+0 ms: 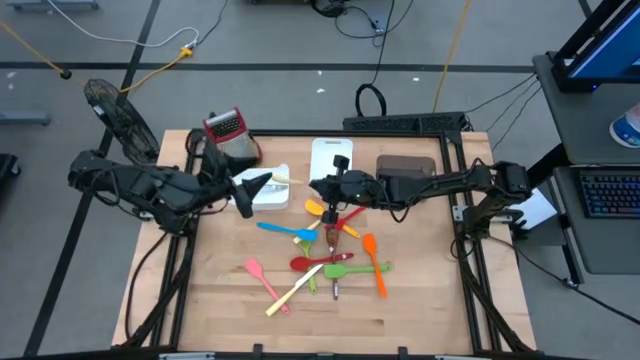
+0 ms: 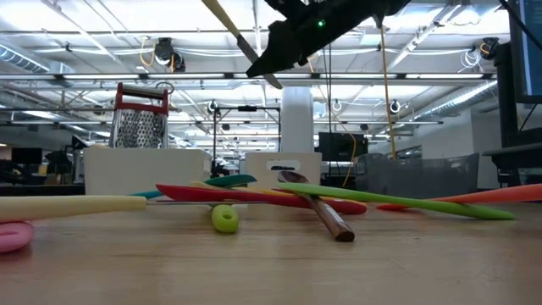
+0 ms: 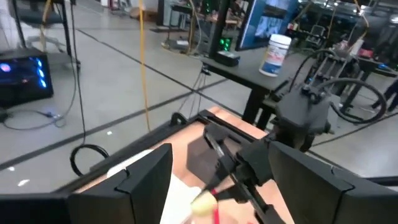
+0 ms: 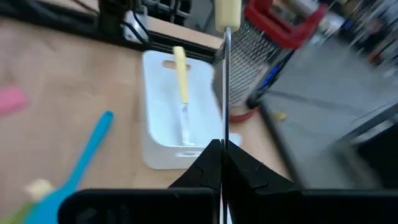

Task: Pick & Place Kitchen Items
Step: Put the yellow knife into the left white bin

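Right pincer (image 4: pixel 222 163) grips 1 cream-handled utensil (image 4: pixel 226 74).

We aren't reading any text, label, brand, no. or sign in any view. The canister (image 3: pixel 274 53) on the desk is showing a blue label in the left wrist view, but the print is too blurred to make out. The monitor (image 3: pixel 266 25) behind it is glowing blue w/ nothing legible. The keyboard (image 1: pixel 610 195) in the high view is too small for us to read its keys. The grater (image 2: pixel 140 118) and the trays are showing no markings we can make out.
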`<state>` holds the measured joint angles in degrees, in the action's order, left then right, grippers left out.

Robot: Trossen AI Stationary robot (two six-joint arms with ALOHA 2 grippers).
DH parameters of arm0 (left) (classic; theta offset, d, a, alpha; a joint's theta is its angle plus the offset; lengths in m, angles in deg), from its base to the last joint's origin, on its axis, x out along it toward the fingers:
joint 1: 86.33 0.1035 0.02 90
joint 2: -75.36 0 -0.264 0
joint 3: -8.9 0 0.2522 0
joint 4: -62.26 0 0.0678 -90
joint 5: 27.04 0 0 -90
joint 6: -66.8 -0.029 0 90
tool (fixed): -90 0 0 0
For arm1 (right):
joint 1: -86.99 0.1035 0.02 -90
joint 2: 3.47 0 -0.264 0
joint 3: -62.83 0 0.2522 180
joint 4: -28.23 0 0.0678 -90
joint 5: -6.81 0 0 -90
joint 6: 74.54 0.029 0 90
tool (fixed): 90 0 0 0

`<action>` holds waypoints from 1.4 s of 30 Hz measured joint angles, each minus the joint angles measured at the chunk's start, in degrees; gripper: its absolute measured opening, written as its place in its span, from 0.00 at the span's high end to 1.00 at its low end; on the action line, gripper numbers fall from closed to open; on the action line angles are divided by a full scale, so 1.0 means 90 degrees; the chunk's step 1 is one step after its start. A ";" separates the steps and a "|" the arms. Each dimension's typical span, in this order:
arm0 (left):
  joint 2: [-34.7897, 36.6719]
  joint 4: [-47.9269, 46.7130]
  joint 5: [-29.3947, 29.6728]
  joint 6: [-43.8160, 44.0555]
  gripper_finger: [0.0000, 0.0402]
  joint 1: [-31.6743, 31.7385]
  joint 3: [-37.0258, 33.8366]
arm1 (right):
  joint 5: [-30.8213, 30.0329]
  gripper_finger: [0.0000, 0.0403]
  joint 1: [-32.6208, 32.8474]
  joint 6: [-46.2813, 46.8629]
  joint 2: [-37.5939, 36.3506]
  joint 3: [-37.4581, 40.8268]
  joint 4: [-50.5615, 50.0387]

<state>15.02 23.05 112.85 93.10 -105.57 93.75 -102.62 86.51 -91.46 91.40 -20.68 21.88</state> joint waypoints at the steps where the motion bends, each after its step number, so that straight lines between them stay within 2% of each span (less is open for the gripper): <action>1: -0.0016 0.0000 -0.0134 0.0078 0.32 0.0046 0.0000 | -0.0198 1.00 0.0059 -0.0342 0.0000 0.0000 0.0058; 7: -0.0014 -0.0002 -0.1176 0.0649 0.32 0.0422 0.0000 | -0.1340 1.00 0.0417 -0.2885 0.0000 0.0000 0.0513; 12: 0.0049 -0.0181 -0.2326 0.1301 0.32 0.0857 0.0000 | -0.2108 1.00 0.0699 -0.5020 0.0000 -0.0002 0.1017; 19: 0.0047 -0.1530 -0.4085 0.2949 0.32 0.1589 0.0000 | -0.2530 1.00 0.0866 -0.6519 0.0000 -0.0002 0.1845; 22: 0.0042 -0.1700 -0.4825 0.3301 0.32 0.1829 0.0000 | -0.2526 1.00 0.0859 -0.6799 -0.0007 -0.0005 0.2101; 27: 0.0007 -0.1668 -0.5676 0.3327 0.32 0.2142 0.0000 | -0.2512 1.00 0.0862 -0.6874 -0.0007 -0.0005 0.2164; 36: -0.0723 -0.1654 -0.7284 0.3318 0.32 0.2578 -0.0002 | -0.2507 1.00 0.0905 -0.6893 -0.0007 -0.0005 0.2352; 42: -0.1090 -0.1617 -0.8095 0.3215 0.32 0.2820 -0.0002 | -0.2702 1.00 0.0939 -0.6890 -0.0007 -0.0005 0.2329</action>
<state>5.21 8.49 39.99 122.03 -80.19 93.73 -126.93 94.96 -153.47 91.33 -20.73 42.84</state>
